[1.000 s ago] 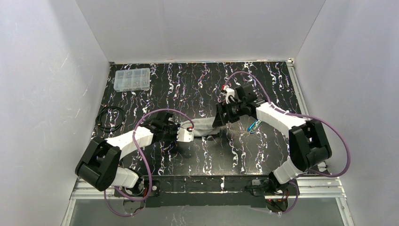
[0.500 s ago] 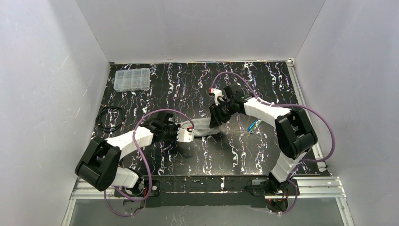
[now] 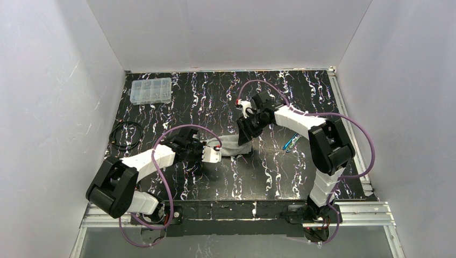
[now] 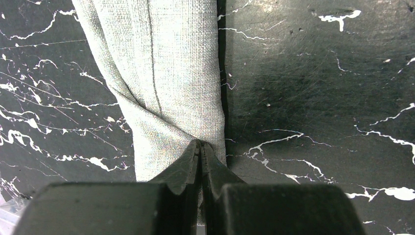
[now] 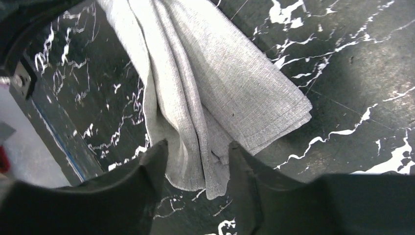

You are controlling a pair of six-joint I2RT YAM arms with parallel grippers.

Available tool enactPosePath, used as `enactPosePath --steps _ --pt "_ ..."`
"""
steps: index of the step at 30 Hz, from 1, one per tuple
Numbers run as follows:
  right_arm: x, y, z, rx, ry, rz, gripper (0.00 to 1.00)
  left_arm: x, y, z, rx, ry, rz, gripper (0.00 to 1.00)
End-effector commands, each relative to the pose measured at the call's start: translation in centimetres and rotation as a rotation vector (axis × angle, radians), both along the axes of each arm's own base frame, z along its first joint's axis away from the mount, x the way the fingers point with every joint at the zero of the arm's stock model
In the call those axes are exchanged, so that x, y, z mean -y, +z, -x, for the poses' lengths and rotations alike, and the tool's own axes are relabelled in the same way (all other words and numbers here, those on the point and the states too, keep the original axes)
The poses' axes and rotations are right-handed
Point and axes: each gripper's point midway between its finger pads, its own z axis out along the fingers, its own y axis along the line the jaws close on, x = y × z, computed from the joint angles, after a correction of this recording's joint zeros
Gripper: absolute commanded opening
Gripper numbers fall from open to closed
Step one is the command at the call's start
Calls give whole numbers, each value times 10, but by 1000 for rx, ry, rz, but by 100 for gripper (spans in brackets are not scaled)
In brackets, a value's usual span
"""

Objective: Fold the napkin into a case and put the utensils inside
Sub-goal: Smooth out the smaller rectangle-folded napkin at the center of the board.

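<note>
**Folded cloth strung between two tools**

The left tool (image 4: 200, 146) is pinched shut on the left end of the soft light-grey cloth napkin (image 3: 231, 144). The napkin is a folded strip lying long-ways, left to right, mid-worktop (image 3: 215, 97). Its right end sits inside the right tool (image 5: 198, 147), whose jaws stand half-narrowed astride the layers, not clearly gripping. A second ago that tool gaped wider and stood a touch further right.

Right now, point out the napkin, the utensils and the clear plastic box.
napkin (image 4: 166, 73), left wrist view, middle of the folded cloth.
utensils (image 3: 290, 142), top external view, on the blue piece.
clear plastic box (image 3: 151, 90), top external view, centre of its lid.
</note>
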Motion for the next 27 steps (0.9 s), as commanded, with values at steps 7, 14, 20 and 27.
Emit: enactPosePath --steps 7,14,20,27 --pt "7 36 14 17 63 -185 68 -18 -31 45 -181 -16 -71 0" --pt "0 23 25 9 112 -224 99 -17 -31 44 -180 -16 -71 0" --pt "-1 21 14 115 110 -179 99 -17 -31 45 -180 -15 -71 0" --pt "-1 2 14 110 121 -88 90 -17 -30 43 -175 -8 -67 0"
